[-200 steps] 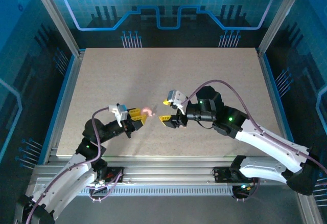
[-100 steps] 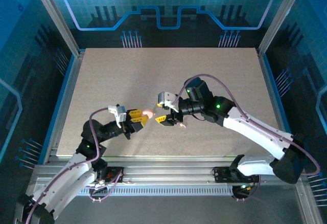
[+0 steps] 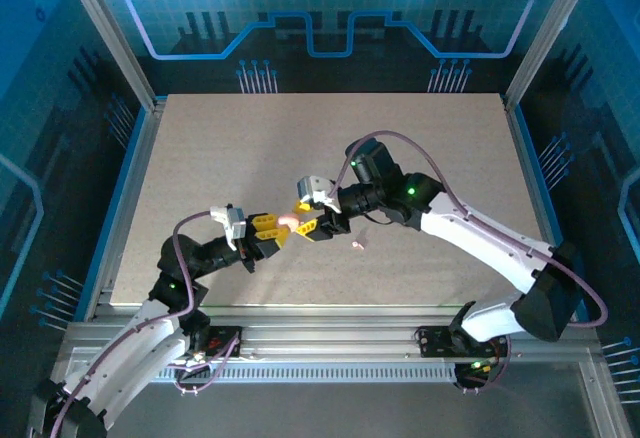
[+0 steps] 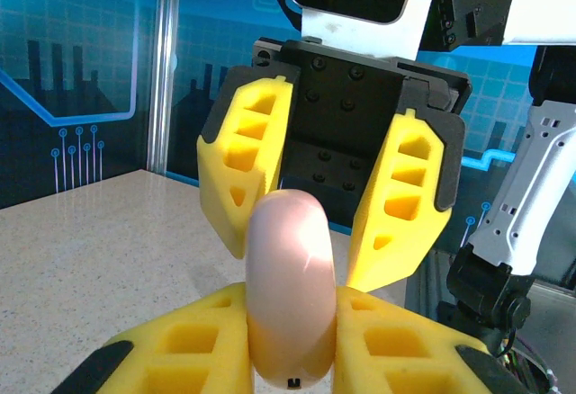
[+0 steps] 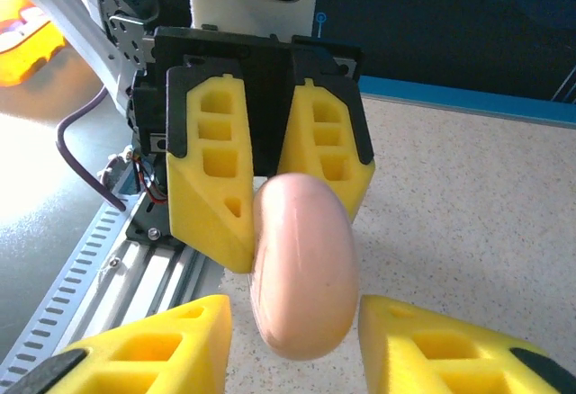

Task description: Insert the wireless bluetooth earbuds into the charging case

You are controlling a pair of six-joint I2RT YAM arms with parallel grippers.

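The pink, rounded charging case [image 4: 291, 268] is closed and stands on edge, with my left gripper [image 4: 291, 311] shut on its lower part. In the top view the case [image 3: 289, 220] hangs high above the table between the two arms. My right gripper [image 5: 295, 322] faces the left one and straddles the case [image 5: 301, 268], jaws open, with a gap on each side. Its yellow fingers [image 4: 405, 196] flank the top of the case in the left wrist view. One tiny whitish-pink earbud [image 3: 361, 245] lies on the table under the right arm.
The speckled beige table [image 3: 330, 148] stretches away behind the arms, bounded by a metal frame [image 3: 130, 168] and blue walls. The slotted rail [image 5: 135, 277] at the near edge lies on the near side of the left gripper.
My right gripper has moved left to the left gripper and now straddles the case, its jaws narrower than before. The left gripper has held still with the case.
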